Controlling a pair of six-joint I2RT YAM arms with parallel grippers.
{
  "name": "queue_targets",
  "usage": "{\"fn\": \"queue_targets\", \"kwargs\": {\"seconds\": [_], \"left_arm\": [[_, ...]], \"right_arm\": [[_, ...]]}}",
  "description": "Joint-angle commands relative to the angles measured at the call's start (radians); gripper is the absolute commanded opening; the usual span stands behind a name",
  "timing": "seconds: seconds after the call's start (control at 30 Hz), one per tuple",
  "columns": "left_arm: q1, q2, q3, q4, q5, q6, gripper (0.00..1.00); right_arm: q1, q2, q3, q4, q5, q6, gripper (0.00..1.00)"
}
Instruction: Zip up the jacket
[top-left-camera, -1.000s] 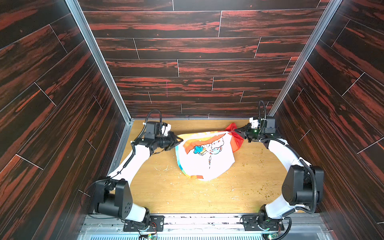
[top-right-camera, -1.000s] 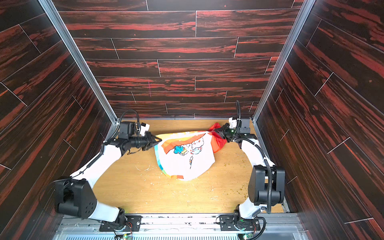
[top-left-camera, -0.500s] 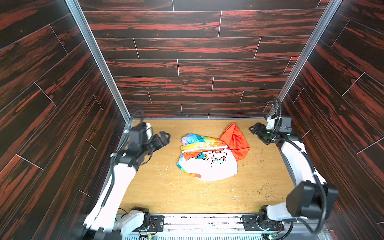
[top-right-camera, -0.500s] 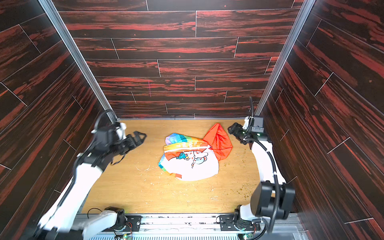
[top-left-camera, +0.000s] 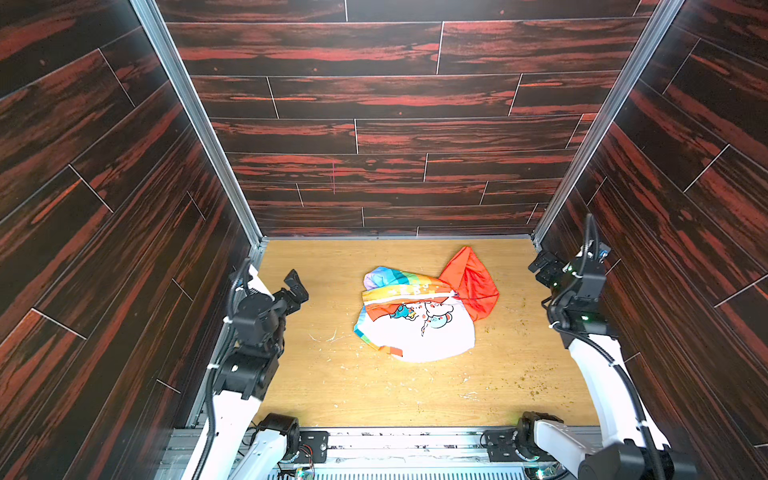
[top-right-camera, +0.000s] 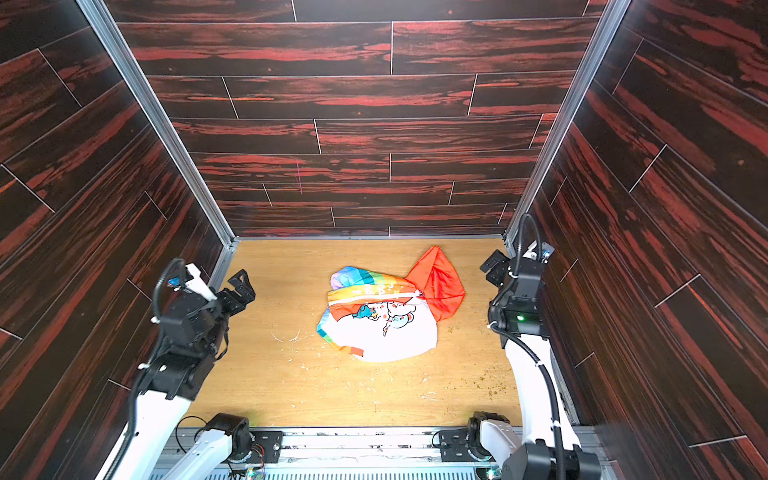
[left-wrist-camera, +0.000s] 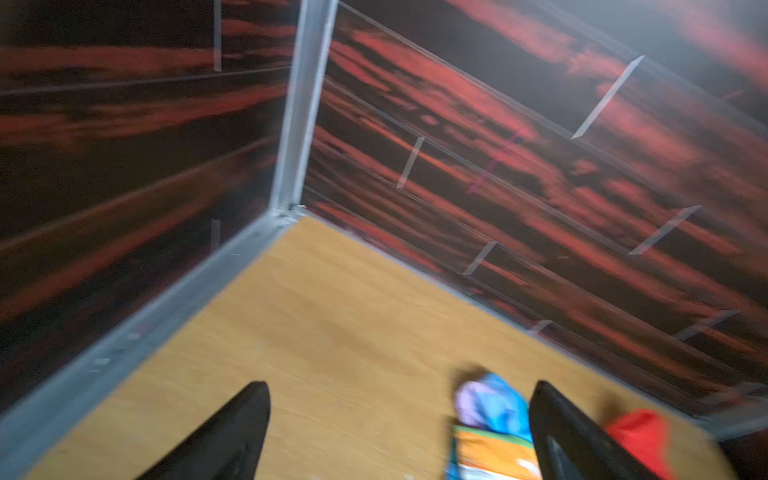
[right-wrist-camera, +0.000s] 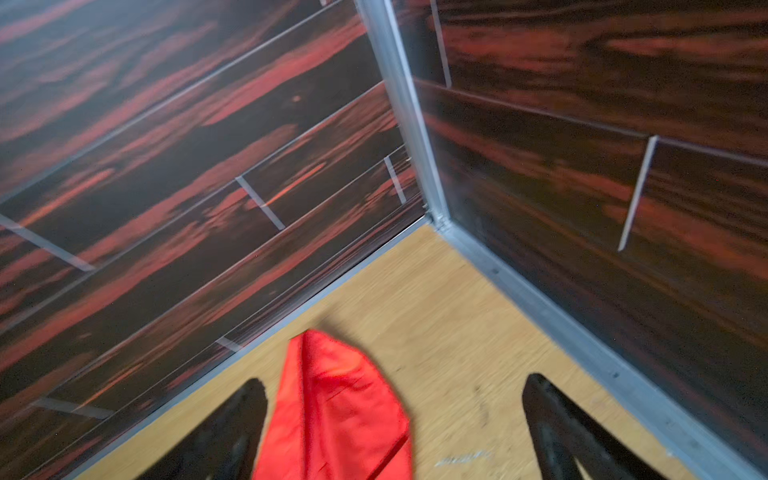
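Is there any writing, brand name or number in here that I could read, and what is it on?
Nothing here can be read.
Jacket: small white marks on its rainbow band, too small to read; otherwise only cartoon pictures.
Wall and table: no writing seen.

Dark red-streaked walls (top-left-camera: 395, 104) enclose a wooden floor (top-left-camera: 332, 395).

Lab test cell, wood-print walls (top-left-camera: 395, 95)
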Motion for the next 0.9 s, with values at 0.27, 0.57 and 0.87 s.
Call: {"fn": "queue_targets", "kwargs": {"seconds": [0.27,0.57,0.87], "left_arm": [[0.085,0.406,-0.379,0.579,-0.34,0.155,1.0],[0.15,0.662,-0.382,0.934,-0.117,0.255,1.0],[0.182,0.761,-0.387,1.029,0.014,0.273,1.0]], "right_arm": [[-0.001,0.194,-0.515,0.672,0.129,-0.216,0.99],[0.025,0.249,-0.636,0.99,-0.006,-0.365,0.99],[0.037,0.506,-0.626,1.287,-0.185,-0.337,0.99]]}}
